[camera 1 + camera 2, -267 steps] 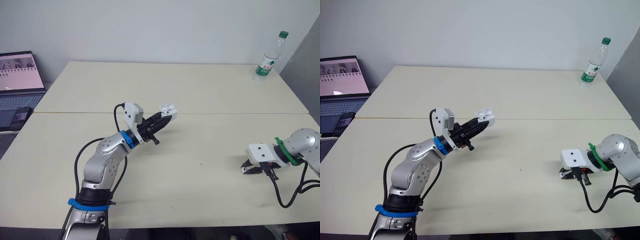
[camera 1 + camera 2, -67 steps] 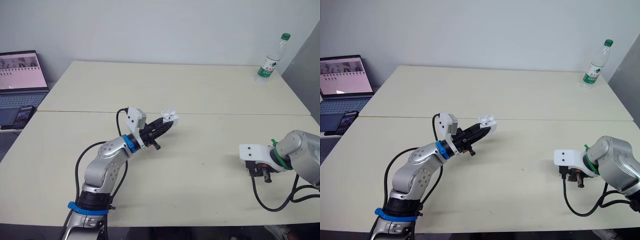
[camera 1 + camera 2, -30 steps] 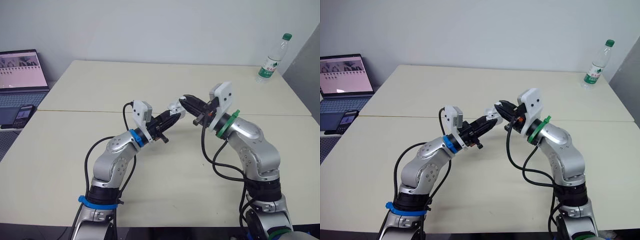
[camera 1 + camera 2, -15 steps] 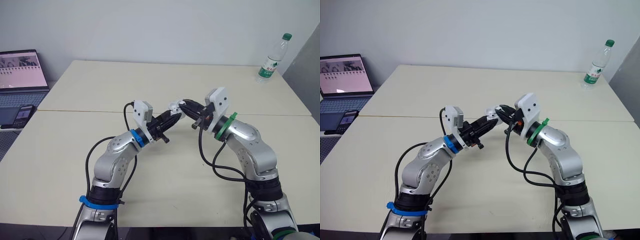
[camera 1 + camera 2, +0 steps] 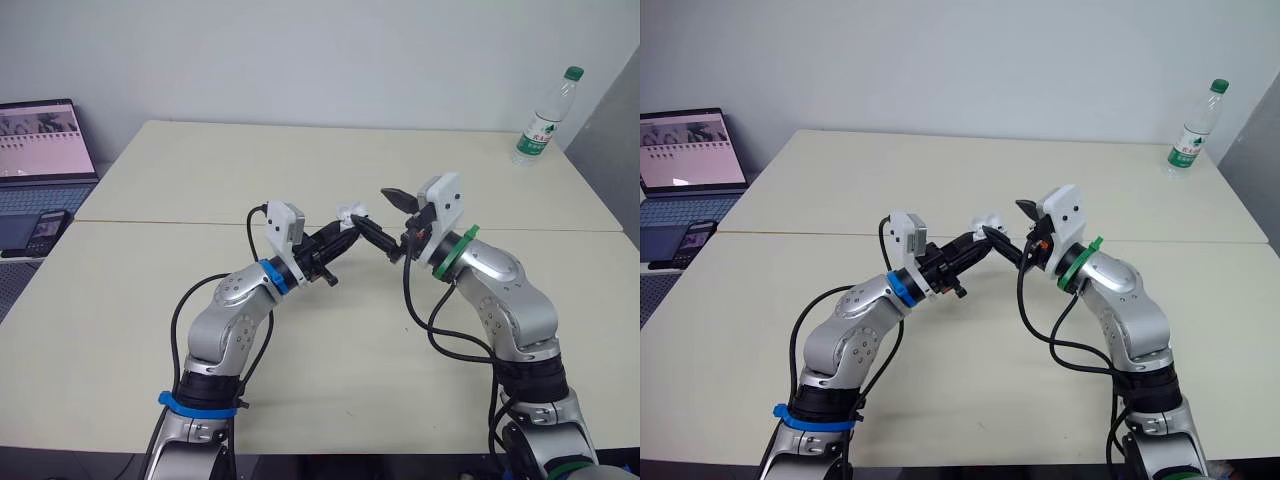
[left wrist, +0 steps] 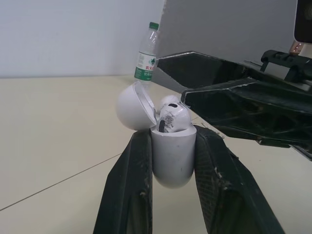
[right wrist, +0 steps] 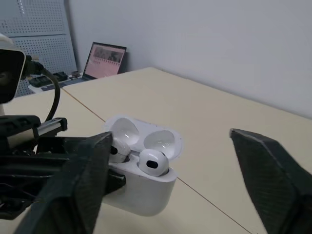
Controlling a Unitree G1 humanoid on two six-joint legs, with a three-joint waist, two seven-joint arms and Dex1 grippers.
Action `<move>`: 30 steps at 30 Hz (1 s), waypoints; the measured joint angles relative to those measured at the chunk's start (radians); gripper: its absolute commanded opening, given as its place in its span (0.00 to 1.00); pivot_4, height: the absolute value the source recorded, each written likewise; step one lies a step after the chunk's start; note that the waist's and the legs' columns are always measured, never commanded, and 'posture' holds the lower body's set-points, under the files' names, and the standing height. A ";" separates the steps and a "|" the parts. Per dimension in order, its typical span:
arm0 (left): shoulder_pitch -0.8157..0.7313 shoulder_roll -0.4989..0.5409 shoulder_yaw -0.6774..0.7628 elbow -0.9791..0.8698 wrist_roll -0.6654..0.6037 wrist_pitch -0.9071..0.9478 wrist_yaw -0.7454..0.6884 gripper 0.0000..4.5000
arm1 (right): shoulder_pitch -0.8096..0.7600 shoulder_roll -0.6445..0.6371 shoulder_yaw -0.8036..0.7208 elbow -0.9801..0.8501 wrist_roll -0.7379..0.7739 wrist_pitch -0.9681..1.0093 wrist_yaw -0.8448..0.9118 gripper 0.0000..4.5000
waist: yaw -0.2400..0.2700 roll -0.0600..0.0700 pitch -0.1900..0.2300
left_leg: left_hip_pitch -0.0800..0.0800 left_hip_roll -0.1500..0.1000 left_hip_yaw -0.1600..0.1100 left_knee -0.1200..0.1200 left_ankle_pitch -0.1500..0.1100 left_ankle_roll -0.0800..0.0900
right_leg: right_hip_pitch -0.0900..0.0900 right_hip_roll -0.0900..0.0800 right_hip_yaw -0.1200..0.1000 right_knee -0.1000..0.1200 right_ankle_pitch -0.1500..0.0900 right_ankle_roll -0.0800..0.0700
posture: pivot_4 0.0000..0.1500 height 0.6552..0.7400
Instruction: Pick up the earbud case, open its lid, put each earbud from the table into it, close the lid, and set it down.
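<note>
Above the middle of the table, my left gripper (image 5: 343, 230) is shut on the white earbud case (image 5: 350, 213), its two fingers (image 6: 127, 185) clamping the lower body. The lid (image 7: 146, 136) is hinged open. Two white earbuds (image 7: 152, 162) sit in the case's sockets. My right gripper (image 5: 378, 212) faces the case from the right and is open, fingers spread wide on either side of it with nothing gripped between them. One right finger (image 6: 234, 97) lies close beside the case top; whether it touches I cannot tell.
A water bottle (image 5: 540, 115) stands at the far right corner of the cream table (image 5: 320, 380). A laptop (image 5: 40, 140) and a phone (image 5: 45, 232) lie off the table's left side. A seam runs across the tabletop.
My right gripper, shut at the case's open top half a second ago, has opened wide and drawn back slightly. The left gripper has kept the case still.
</note>
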 measured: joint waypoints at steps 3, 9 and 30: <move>0.000 0.004 0.000 0.000 0.000 0.000 -0.004 0.17 | -0.024 -0.012 -0.075 -0.004 0.121 0.058 0.018 0.99 | 0.000 0.000 0.000 | 0.000 0.000 0.000 0.000 0.000 0.000 | 0.000 0.000 0.000 0.000 0.000 0.000 | 1.00 0.95; -0.009 0.044 -0.004 0.013 -0.030 0.036 -0.075 0.17 | -0.100 -0.133 -0.201 0.038 0.370 0.307 0.059 0.91 | 0.000 0.000 0.000 | 0.000 0.000 0.000 -0.001 0.000 0.000 | 0.000 0.000 0.000 0.000 0.000 0.000 | 1.00 0.95; -0.107 0.148 -0.072 0.008 -0.276 0.344 -0.403 0.17 | -0.078 -0.387 -0.145 0.241 0.539 0.611 0.400 0.01 | -0.001 0.000 0.001 | -0.001 0.000 0.002 -0.001 -0.001 0.001 | -0.002 0.001 0.000 -0.002 -0.001 0.001 | 1.00 0.95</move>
